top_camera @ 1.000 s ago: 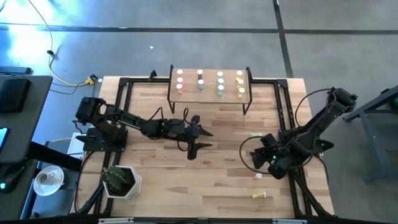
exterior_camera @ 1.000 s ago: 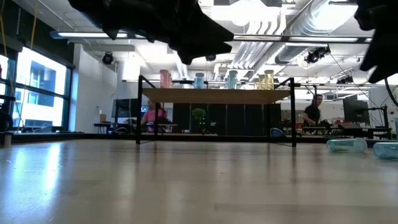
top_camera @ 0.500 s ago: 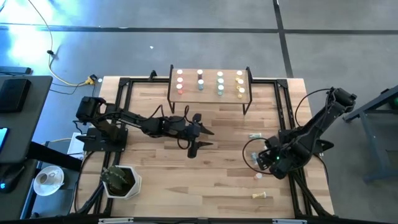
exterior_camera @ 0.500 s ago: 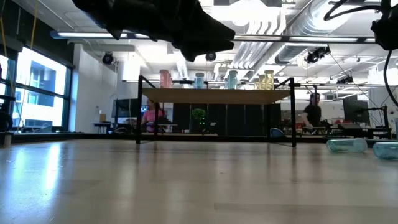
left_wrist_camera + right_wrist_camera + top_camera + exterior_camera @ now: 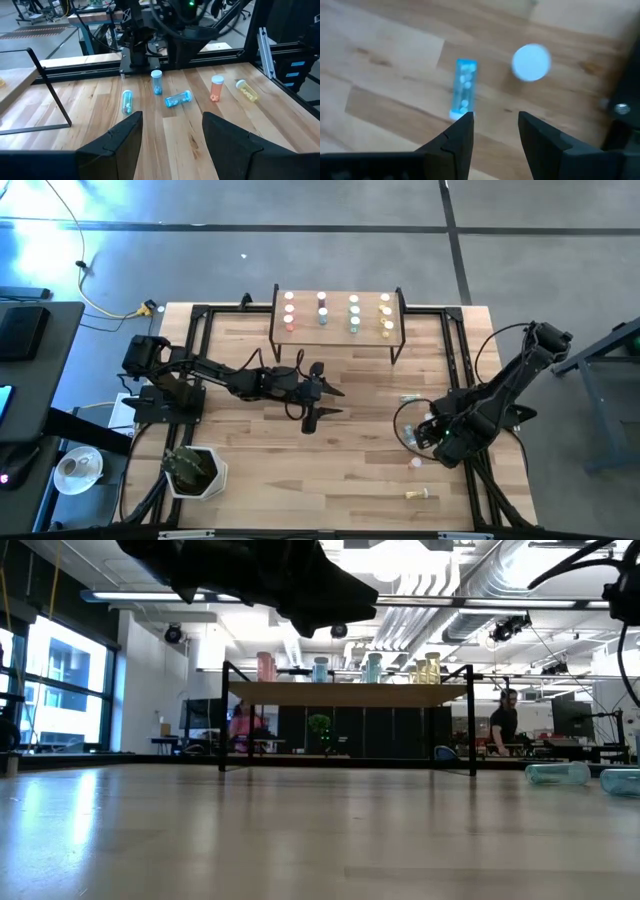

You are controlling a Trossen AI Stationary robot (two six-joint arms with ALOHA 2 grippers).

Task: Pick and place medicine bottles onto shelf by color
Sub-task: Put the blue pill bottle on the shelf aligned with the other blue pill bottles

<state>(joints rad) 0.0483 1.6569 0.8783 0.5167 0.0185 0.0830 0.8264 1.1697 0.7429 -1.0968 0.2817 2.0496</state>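
Backing a little toward the table's right edge, the right gripper (image 5: 492, 131) hovers, jaws apart, over a lying blue bottle (image 5: 463, 89), probably its next pick; left gripper (image 5: 170, 135) waits open mid-table; shelf (image 5: 336, 330) far

- Grey concrete floor (image 5: 300, 250) with dark seam lines surrounds the butcher-block wooden tabletop (image 5: 250, 460).
- Tall bright windows (image 5: 55, 690) stand at the room's far side.
- White exposed ceiling ducts (image 5: 440, 580) run overhead.
- A black side desk (image 5: 30, 370) sits outward of the left gripper (image 5: 322, 392).
- A yellow cable (image 5: 105, 305) trails across the floor.
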